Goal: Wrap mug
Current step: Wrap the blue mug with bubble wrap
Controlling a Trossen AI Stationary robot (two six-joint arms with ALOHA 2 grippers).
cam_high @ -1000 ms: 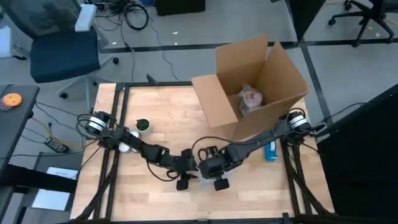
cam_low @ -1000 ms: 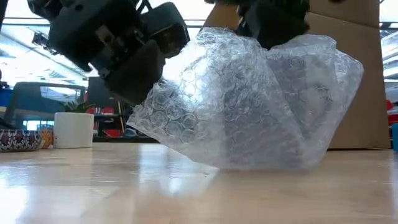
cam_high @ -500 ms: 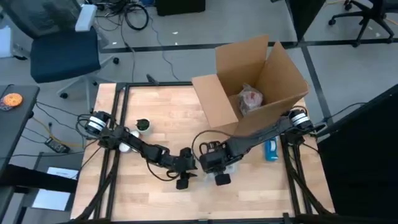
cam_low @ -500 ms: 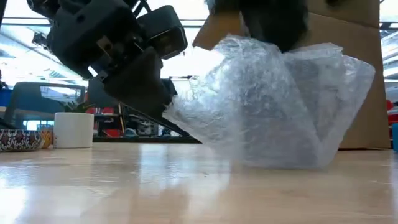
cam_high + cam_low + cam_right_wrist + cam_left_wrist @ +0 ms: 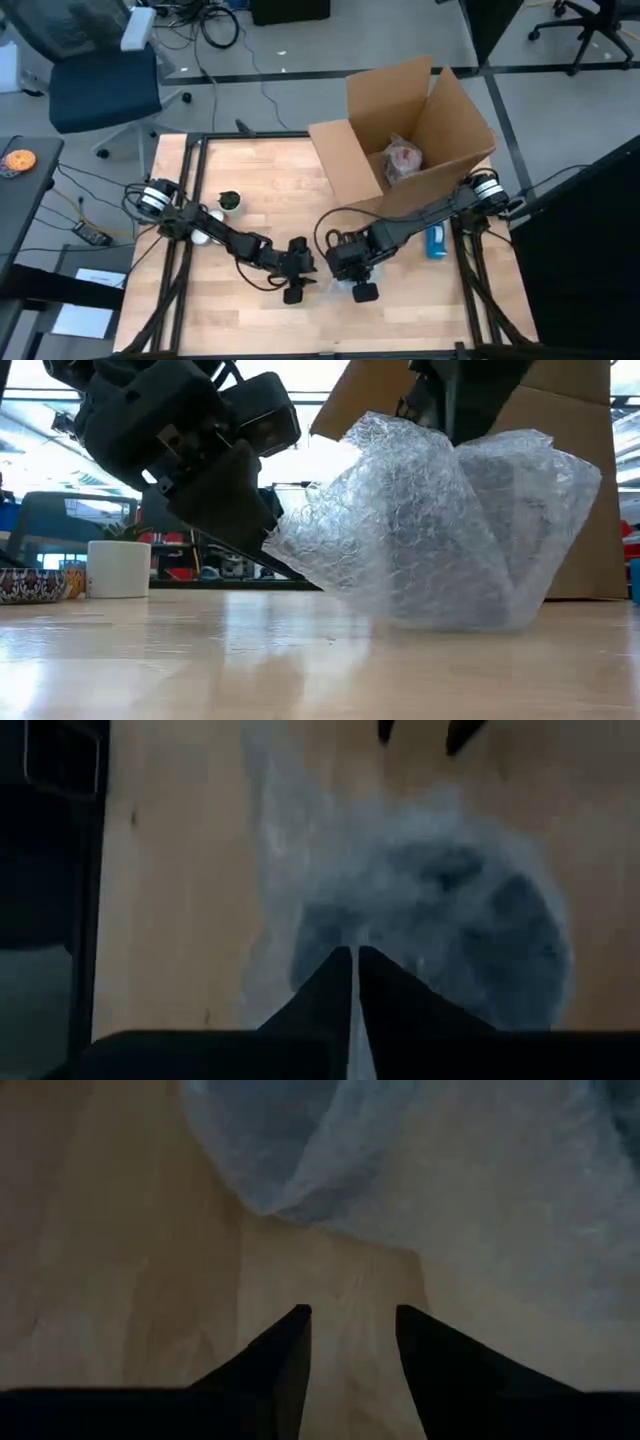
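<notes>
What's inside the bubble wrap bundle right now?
A dark rounded shape shows through the bubble wrap, probably the mug; the film blurs it. The right gripper pinches the wrap.

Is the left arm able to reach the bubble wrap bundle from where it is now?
Probably yes: the left end effector is open, just short of the bubble wrap bundle, with only bare table between.
</notes>
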